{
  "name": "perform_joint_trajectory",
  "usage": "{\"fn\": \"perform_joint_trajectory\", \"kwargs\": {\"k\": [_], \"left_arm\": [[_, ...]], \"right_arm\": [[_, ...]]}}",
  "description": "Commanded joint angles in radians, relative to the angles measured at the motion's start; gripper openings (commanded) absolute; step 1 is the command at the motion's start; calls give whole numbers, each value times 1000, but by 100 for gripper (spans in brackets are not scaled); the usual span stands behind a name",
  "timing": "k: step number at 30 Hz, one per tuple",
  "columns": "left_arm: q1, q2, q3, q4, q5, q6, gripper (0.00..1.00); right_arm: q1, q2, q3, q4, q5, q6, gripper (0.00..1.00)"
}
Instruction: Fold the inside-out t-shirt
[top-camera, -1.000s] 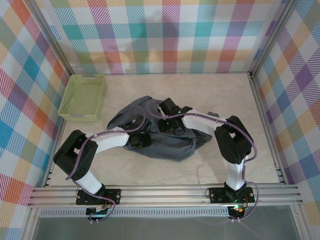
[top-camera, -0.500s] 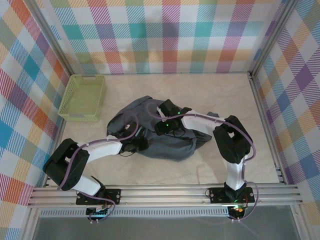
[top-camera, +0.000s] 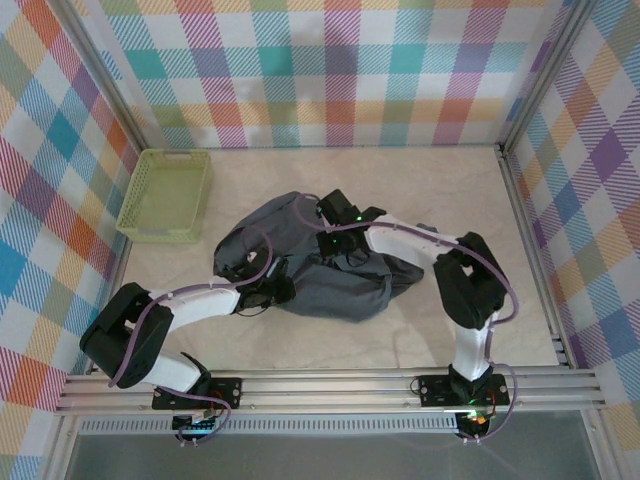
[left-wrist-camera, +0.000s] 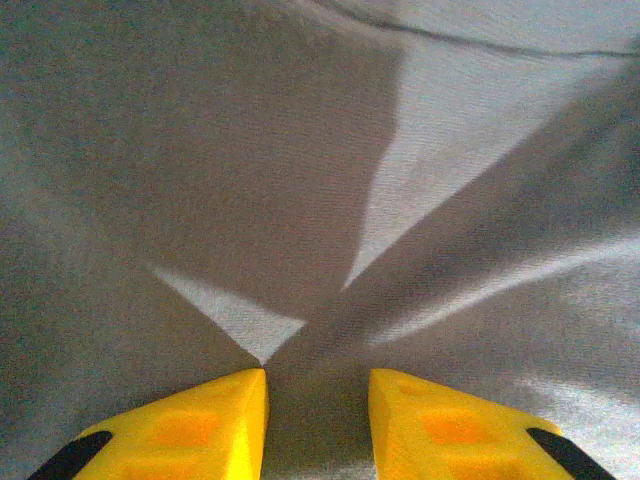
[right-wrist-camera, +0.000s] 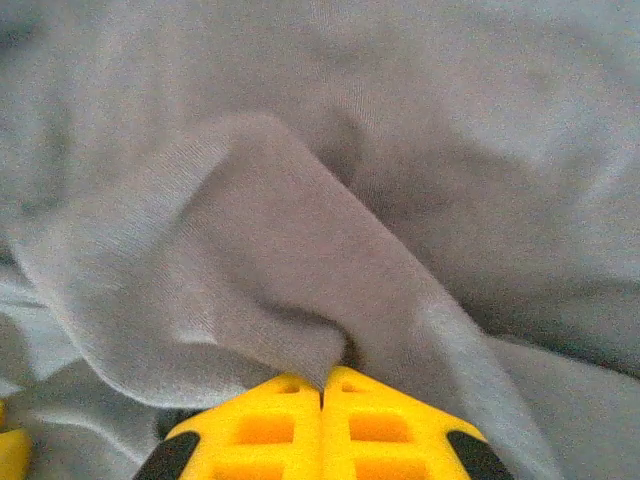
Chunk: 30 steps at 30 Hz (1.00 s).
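while the inside-out t-shirt lies bunched on the worktop beneath both grippers, your right gripper is pinched tight on a fold at its tips, likely to pull it flat. your left gripper, part open, holds nothing over the cloth, with taut creases fanning ahead.

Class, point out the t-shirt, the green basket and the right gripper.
t-shirt (top-camera: 340, 295): top view, its flat near panel.
green basket (top-camera: 165, 195): top view, its mesh floor.
right gripper (right-wrist-camera: 322, 376): right wrist view, where its yellow fingertips meet.
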Motion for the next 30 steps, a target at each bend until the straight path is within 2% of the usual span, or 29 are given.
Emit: {"fn": "perform_joint_trajectory", "kwargs": {"k": [1, 7, 10, 14, 18, 22, 25, 29, 30], "left_arm": [[14, -23, -7, -53, -30, 7, 33], [13, -58, 49, -77, -2, 33, 38], [-3, -128, 86, -73, 30, 18, 46], [-81, -215, 141, -45, 31, 11, 60], [-103, -192, 160, 26, 63, -24, 66], [-105, -116, 175, 67, 64, -47, 66], [-104, -59, 182, 70, 13, -53, 64], [-98, -2, 183, 83, -14, -50, 54], [-98, 5, 184, 80, -18, -46, 49]], "right_arm": [[-9, -110, -4, 0, -5, 3, 0], [-10, -220, -40, -2, -47, 20, 0], [-1, -263, -51, -2, -89, 44, 0], [24, -288, -63, -8, -104, 77, 0], [51, -311, -92, 25, -123, 111, 0], [79, -340, -111, 36, -120, 130, 0], [91, -361, -130, 40, -105, 141, 0], [91, -404, -171, 54, -90, 164, 0], [91, -418, -179, 54, -77, 169, 0]]}}
